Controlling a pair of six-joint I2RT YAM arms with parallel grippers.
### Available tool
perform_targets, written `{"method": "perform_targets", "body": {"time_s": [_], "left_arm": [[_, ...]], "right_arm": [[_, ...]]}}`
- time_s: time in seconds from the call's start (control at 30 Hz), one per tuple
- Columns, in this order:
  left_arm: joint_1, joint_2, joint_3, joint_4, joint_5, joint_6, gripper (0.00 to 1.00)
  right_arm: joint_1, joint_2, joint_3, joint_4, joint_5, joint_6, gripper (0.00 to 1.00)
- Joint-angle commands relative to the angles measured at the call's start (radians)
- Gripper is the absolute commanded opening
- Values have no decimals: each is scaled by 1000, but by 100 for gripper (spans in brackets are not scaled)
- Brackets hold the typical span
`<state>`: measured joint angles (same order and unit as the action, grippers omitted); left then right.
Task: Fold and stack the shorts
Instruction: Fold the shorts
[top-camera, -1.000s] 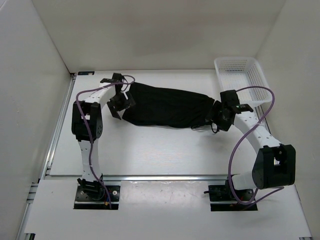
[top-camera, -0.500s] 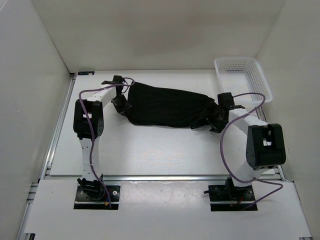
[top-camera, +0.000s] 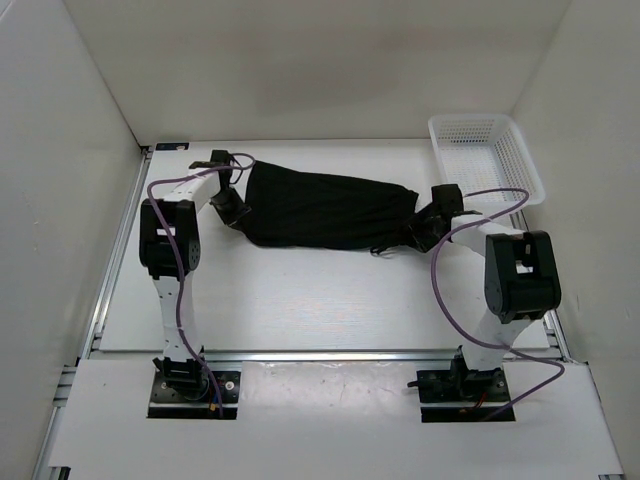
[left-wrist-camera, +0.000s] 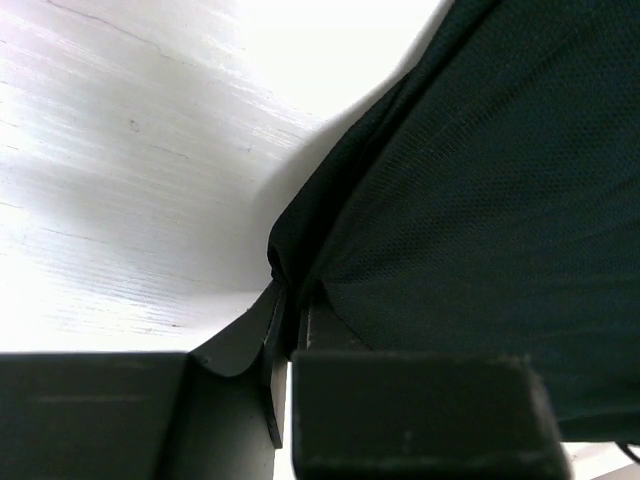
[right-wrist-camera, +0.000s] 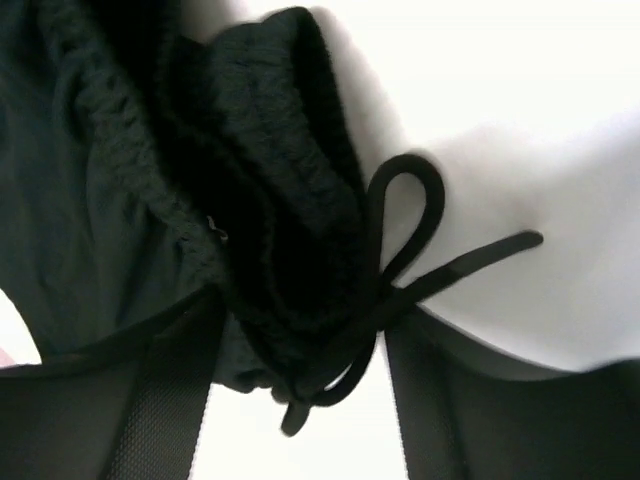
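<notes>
The black shorts (top-camera: 320, 210) lie stretched out sideways across the middle of the table. My left gripper (top-camera: 238, 208) is at their left end, shut on a pinch of the fabric edge (left-wrist-camera: 285, 262), which shows squeezed between the jaws (left-wrist-camera: 290, 300). My right gripper (top-camera: 418, 228) is at the right end. Its fingers stand on either side of the bunched waistband (right-wrist-camera: 280, 200), and the fabric fills the space between them (right-wrist-camera: 300, 340). The thin drawstring (right-wrist-camera: 480, 255) loops out over the white table beside the right finger.
A white mesh basket (top-camera: 485, 150) stands at the back right corner, just behind the right arm. White walls close in the table on the left, back and right. A metal rail (top-camera: 320, 355) runs along the near edge.
The left gripper has closed on the left edge of the shorts. The right gripper has slid up to the waistband and its jaws have narrowed around it. The shorts have shifted slightly left.
</notes>
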<state>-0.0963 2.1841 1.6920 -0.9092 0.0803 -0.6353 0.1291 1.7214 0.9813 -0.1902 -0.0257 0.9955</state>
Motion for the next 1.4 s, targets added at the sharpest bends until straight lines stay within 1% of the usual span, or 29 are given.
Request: {"method": "perform_targets", "body": {"time_s": [0.0, 0.03, 0.1, 0.13, 0.2, 0.23, 0.27, 0.3, 0.37, 0.4, 0.43, 0.53, 0.57, 0.63, 0.67, 0.7, 0.73, 0.8, 0.83, 0.87, 0.97, 1.07, 1.1, 1.2, 1.23, 1.3, 1.33, 1.37], "left_arm": [[18, -59, -32, 12, -5, 22, 10], [18, -60, -32, 12, -5, 22, 10], [27, -87, -55, 12, -5, 31, 10], [27, -99, -77, 12, -5, 31, 10], [40, -127, -107, 12, -5, 40, 10], [49, -167, -148, 12, -5, 40, 10], [49, -191, -176, 12, -5, 40, 10], [59, -217, -205, 12, -5, 40, 10], [60, -309, -310, 3, -5, 49, 10], [69, -342, -346, 3, -17, 49, 10], [69, -407, -420, 3, -17, 49, 10], [69, -490, -515, -6, -48, 40, 10], [78, -524, -553, -7, -48, 40, 10], [78, -524, -565, -7, -48, 40, 28], [78, -524, -565, -7, -48, 49, 37], [78, -514, -551, -7, -37, 49, 44], [78, -514, -542, -7, -37, 58, 58], [78, -514, -509, -29, -48, 59, 61], [78, -514, -499, -30, -62, 59, 70], [78, -523, -486, -43, -71, 59, 71], [78, -532, -442, -66, -103, 59, 71], [89, -523, -419, -76, -114, 59, 71], [99, -514, -408, -76, -126, 68, 71], [121, -489, -397, -76, -126, 68, 70], [121, -489, -397, -76, -126, 68, 69], [131, -463, -397, -65, -116, 77, 69], [132, -454, -387, -65, -116, 77, 69], [132, -443, -387, -54, -102, 77, 67]], "right_arm": [[14, 43, 3, 83, 0, 66, 54], [29, 43, 3, 83, 15, 66, 40], [38, 31, -18, 95, 30, 66, 27], [38, 30, -18, 95, 39, 57, 18], [38, 20, -18, 68, 40, 31, 9], [38, -5, -18, 34, 52, 19, 2], [38, -16, -18, 20, 52, 3, 0], [38, -37, -18, 0, 52, -36, 0], [38, -65, -18, -75, 75, -75, 0], [38, -98, -36, -92, 75, -101, 0], [38, -115, -49, -132, 84, -141, 0], [38, -190, -119, -181, 84, -210, 0], [38, -212, -144, -181, 70, -224, 15], [38, -266, -203, -181, 41, -276, 48], [38, -266, -204, -181, 20, -297, 63], [38, -275, -204, -196, -29, -319, 80], [38, -264, -193, -216, -46, -331, 84], [26, -264, -193, -230, -86, -331, 88], [26, -275, -202, -230, -100, -331, 88], [15, -295, -202, -220, -123, -321, 88], [6, -295, -214, -175, -134, -276, 89], [6, -249, -214, -103, -134, -244, 83], [6, -234, -214, -69, -134, -244, 79], [6, -168, -205, -17, -158, -207, 71], [6, -148, -205, -17, -158, -207, 63], [6, -135, -205, 6, -145, -196, 55], [6, -126, -205, 6, -145, -196, 45], [6, -126, -196, 6, -131, -196, 38]]}}
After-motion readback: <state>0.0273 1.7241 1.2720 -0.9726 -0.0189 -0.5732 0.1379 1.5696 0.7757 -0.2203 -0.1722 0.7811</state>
